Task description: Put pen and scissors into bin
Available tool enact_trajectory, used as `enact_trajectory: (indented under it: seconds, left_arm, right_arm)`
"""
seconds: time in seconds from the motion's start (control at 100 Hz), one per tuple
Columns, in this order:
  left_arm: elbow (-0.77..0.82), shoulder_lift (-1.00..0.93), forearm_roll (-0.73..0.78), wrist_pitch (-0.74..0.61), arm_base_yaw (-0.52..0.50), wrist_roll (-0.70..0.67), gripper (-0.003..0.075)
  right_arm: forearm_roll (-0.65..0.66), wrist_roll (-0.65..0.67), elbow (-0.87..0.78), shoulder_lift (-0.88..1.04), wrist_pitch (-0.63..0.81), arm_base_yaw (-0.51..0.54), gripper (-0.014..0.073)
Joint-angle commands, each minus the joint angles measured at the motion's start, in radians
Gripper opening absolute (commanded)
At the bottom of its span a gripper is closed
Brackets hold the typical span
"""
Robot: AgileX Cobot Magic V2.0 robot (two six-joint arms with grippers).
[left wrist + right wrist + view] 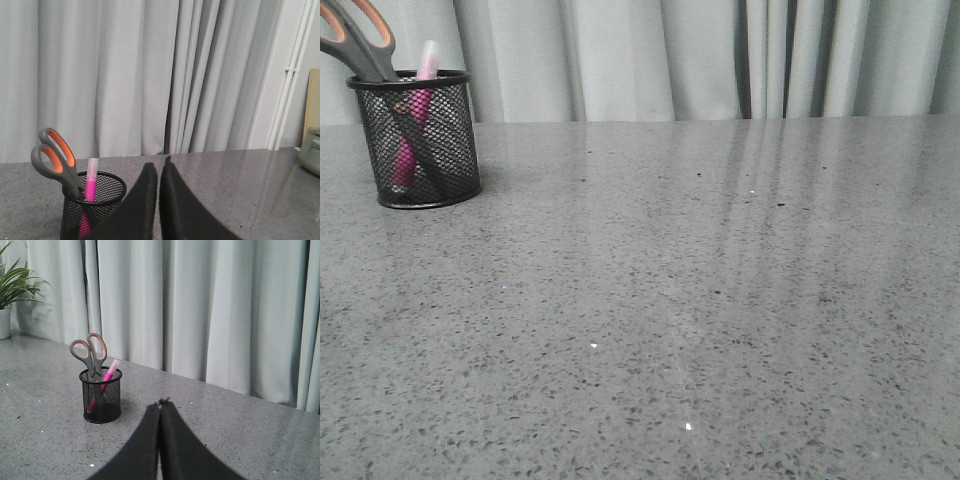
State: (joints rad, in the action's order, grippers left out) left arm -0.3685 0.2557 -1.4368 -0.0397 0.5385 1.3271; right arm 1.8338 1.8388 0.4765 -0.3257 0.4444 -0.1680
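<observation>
One black mesh bin point(420, 145) holds one magenta pen point(415, 130) and one grey, orange-looped scissors point(360, 40); the left gripper point(159, 167) and right gripper point(160, 405) are both pressed closed, empty.

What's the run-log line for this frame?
pen: in bin | scissors: in bin, handles up | left gripper: shut, empty | right gripper: shut, empty

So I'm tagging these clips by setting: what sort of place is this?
Probably an office or lab room: a speckled grey table, pale floor-length curtains behind it, a potted plant, and a mesh desk bin holding scissors and a pen.
</observation>
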Motion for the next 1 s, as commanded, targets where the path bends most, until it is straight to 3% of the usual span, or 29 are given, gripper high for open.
enact_trajectory:
  seconds: [0.0, 0.21, 0.33, 0.4, 0.5, 0.57, 0.8, 0.93, 0.99]
  left_arm:
    - [-0.028, 0.019, -0.003, 0.004, 0.007, 0.003, -0.0019]
    - [-0.028, 0.019, -0.003, -0.007, 0.007, 0.003, -0.0019]
    - [-0.019, 0.019, 0.235, -0.023, 0.0, -0.03, -0.0019]
    - [0.002, 0.019, 0.536, -0.001, -0.03, -0.205, -0.0019]
    - [0.055, 0.017, 1.044, 0.018, -0.103, -0.67, -0.0019]
    - [0.105, 0.009, 1.237, 0.013, -0.165, -0.881, -0.0019]
    - [0.333, -0.069, 1.247, -0.188, -0.287, -0.925, -0.0019]
    - [0.411, -0.144, 1.312, -0.179, -0.307, -0.998, -0.0019]
    - [0.415, -0.174, 1.338, -0.1, -0.321, -1.05, -0.0019]
  right_arm:
    - [0.011, 0.005, 0.024, -0.008, -0.038, 0.008, -0.0048]
    - [0.011, 0.005, 0.024, -0.008, -0.038, 0.008, -0.0048]
    - [0.011, 0.005, 0.024, -0.008, -0.038, 0.008, -0.0048]
    - [0.011, 0.005, 0.024, -0.008, -0.038, 0.008, -0.0048]
    - [0.011, 0.005, 0.024, -0.008, -0.038, 0.008, -0.0048]
    - [0.011, 0.005, 0.024, -0.008, -0.038, 0.008, -0.0048]
    - [0.011, 0.005, 0.024, -0.008, -0.038, 0.008, -0.0048]
    - [0.011, 0.005, 0.022, -0.008, -0.038, 0.008, -0.0048]
    - [0.011, 0.005, 0.022, -0.008, -0.038, 0.008, -0.0048]
